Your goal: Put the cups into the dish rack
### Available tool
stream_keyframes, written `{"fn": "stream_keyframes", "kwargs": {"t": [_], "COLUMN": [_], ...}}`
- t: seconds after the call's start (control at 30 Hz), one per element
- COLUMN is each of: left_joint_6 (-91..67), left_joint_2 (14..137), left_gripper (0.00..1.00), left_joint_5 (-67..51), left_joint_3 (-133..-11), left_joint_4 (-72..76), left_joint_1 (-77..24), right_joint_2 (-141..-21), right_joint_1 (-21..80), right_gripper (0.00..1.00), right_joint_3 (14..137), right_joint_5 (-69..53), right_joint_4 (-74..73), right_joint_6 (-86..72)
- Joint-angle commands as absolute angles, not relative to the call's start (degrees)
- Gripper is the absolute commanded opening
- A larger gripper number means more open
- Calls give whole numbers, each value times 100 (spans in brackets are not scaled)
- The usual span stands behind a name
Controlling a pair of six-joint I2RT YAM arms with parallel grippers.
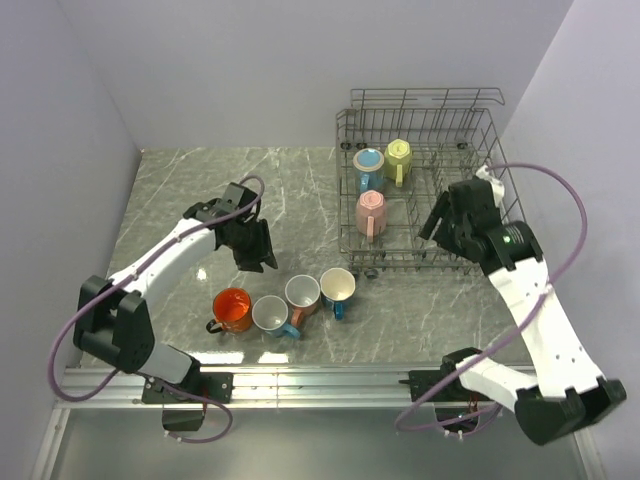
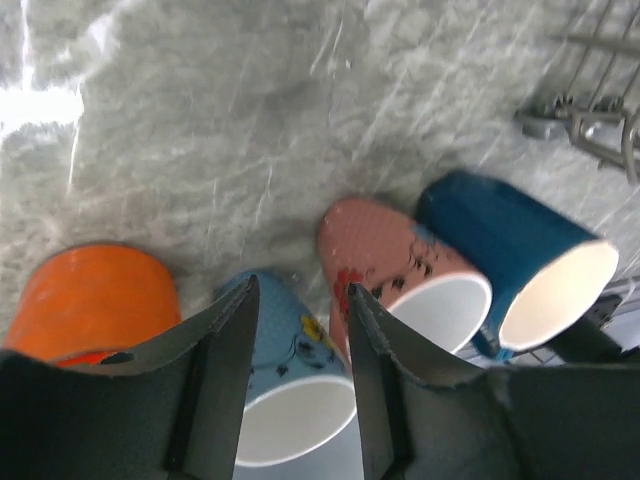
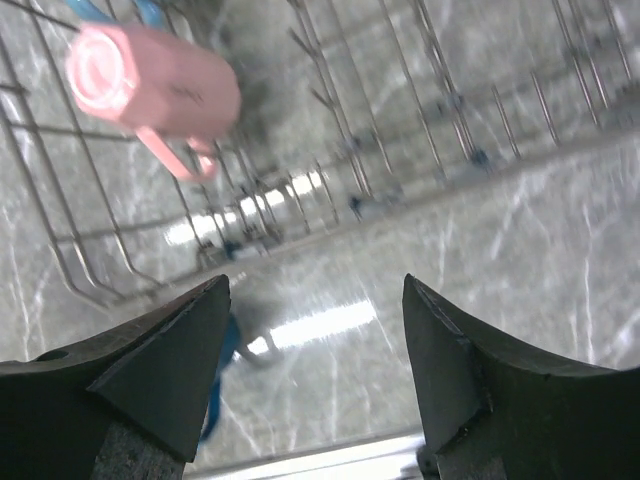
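Observation:
The grey wire dish rack [image 1: 430, 100] stands at the back right. Three cups sit in it: light blue [image 1: 368, 160], yellow-green [image 1: 399, 155] and pink [image 1: 370, 212]. More cups stand in a row on the table: orange [image 1: 232, 310], light blue [image 1: 271, 314], salmon [image 1: 302, 293] and dark blue [image 1: 338, 287]. My left gripper [image 1: 255, 245] hovers open just behind that row. In the left wrist view it [image 2: 300, 295] frames the light blue cup [image 2: 290, 390] without touching it. My right gripper [image 1: 445, 225] hangs open over the rack's front right part, empty [image 3: 315, 290], with the pink cup [image 3: 150, 85] ahead on the left.
The marble table top [image 1: 200, 190] ends at walls on the left, back and right. A metal rail [image 1: 330, 380] runs along the near edge by the arm bases. The rack's wheeled corner [image 2: 590, 120] lies just beyond the dark blue cup [image 2: 520, 250].

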State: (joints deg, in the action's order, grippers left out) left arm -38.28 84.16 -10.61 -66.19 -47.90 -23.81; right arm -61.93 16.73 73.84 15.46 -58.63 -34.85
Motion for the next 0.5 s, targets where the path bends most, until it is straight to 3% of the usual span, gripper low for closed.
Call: {"fn": "stream_keyframes", "kwargs": {"t": [0.0, 0.2, 0.47], "left_joint_6": [-3648, -3314, -3234], "left_joint_2": [7841, 7304, 6865], "left_gripper": [46, 46, 41], "left_joint_5": [-870, -1309, -1230], "left_joint_3": [-6400, -6144, -5749], "left_joint_4": [-4886, -4790, -5045], "left_joint_1": [-2408, -2487, -2584], "right_joint_2": [-5749, -5396, -5923], "right_joint_1": [1679, 1670, 1731], "right_gripper": [77, 76, 76], "right_joint_3": [7102, 6636, 7180], "right_joint_5": [1600, 1398, 1371], "right_joint_4": [-5915, -5819, -5748], "right_joint_6": [-3700, -3753, -3577]}}
